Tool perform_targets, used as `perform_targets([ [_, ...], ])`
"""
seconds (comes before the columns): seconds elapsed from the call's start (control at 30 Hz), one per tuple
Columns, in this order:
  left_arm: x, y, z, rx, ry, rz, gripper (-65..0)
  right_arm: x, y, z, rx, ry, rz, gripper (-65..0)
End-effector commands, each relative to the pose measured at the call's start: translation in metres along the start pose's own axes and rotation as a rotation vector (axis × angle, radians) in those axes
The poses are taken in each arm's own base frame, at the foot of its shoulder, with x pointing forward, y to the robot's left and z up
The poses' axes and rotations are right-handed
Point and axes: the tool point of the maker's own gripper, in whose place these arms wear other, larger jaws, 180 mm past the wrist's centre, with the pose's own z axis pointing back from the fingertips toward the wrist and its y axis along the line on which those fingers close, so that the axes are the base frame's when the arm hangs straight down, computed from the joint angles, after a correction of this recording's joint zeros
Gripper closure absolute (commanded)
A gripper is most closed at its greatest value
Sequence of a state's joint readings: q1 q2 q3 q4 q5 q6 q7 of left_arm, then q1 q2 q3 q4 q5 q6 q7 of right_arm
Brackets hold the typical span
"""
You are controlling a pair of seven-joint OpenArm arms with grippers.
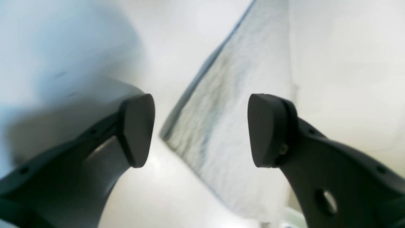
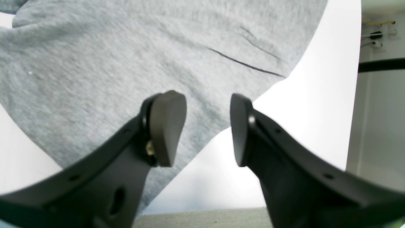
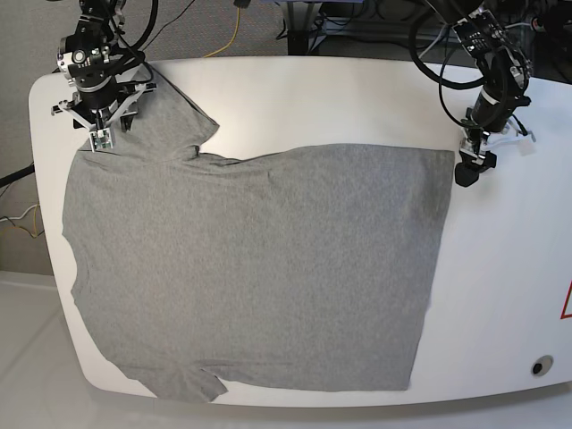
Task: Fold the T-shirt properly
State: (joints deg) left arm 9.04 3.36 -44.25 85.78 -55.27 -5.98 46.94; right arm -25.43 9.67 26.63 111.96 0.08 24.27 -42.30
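The T-shirt point(image 3: 259, 268) lies spread flat over most of the white desk point(image 3: 500, 295), hem edge toward the right of the base view, sleeves at upper left and lower left. The right end effector point(image 3: 100, 134) sits at upper left of the base view, over the far sleeve; in its wrist view the two pads stand apart with grey knit under the left pad and bare desk under the right, nothing pinched between them. The left end effector point(image 3: 471, 168) hangs at upper right, just beside the far hem corner; its wrist view shows the pads spread wide and empty, with a strip of fabric edge between them, though that view is blurred and I cannot tell whether the tips touch the cloth. Judgement: the step in hand is taking hold of the far edge at both ends before a first fold. To do it well, each end effector should straddle the edge so one pad slides under a single layer, close only once cloth is fully between the pads, and both should lift together, keeping the edge taut and level to avoid a skewed crease.
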Motion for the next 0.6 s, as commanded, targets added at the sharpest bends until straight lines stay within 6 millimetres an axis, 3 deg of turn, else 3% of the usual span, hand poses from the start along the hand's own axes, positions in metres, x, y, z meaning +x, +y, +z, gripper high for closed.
perform_targets([
  [0.0, 0.014, -0.007, 0.004, 0.013, -0.034, -0.044, -43.2, 0.011, -0.006, 0.002, -0.013, -0.037, 0.009, -26.5],
  [0.3, 0.022, -0.003, 0.009, 0.082, -0.054, -0.075, -43.3, 0.011, -0.006, 0.002, -0.014, -0.038, 0.008, -26.5],
  [0.57, 0.012, -0.007, -0.001, 0.109, -0.002, -0.163, -43.5, 0.011, -0.006, 0.002, -0.014, -0.038, 0.008, -26.5],
])
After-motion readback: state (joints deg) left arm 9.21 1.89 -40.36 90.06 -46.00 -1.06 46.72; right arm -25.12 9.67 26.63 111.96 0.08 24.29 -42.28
